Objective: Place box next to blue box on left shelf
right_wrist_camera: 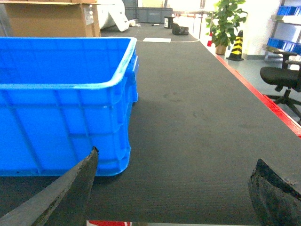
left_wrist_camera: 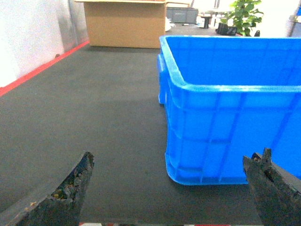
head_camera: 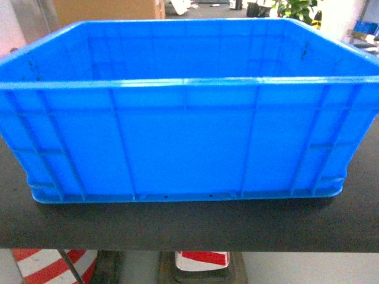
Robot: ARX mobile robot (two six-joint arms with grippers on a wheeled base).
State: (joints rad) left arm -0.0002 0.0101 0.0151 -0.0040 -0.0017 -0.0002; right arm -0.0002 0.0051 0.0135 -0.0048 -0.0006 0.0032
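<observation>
A large bright-blue ribbed box (head_camera: 183, 136) stands open-topped and empty on a dark table (head_camera: 189, 228), filling most of the head view. Neither gripper shows in the head view. In the left wrist view my left gripper (left_wrist_camera: 176, 160) is open, low at the table's near edge, facing the box's (left_wrist_camera: 225, 108) left front corner without touching it. My right gripper (right_wrist_camera: 176, 162) is open too, near the box's (right_wrist_camera: 66, 103) right front corner, with bare table between its fingers. The left shelf and the other blue box are out of view.
A cardboard carton (left_wrist_camera: 126, 23) stands at the table's far end. A red strip (left_wrist_camera: 42, 68) runs along the left side of the table. A potted plant (right_wrist_camera: 225, 21), a striped cone (right_wrist_camera: 236, 47) and an office chair (right_wrist_camera: 282, 80) stand beyond the right edge.
</observation>
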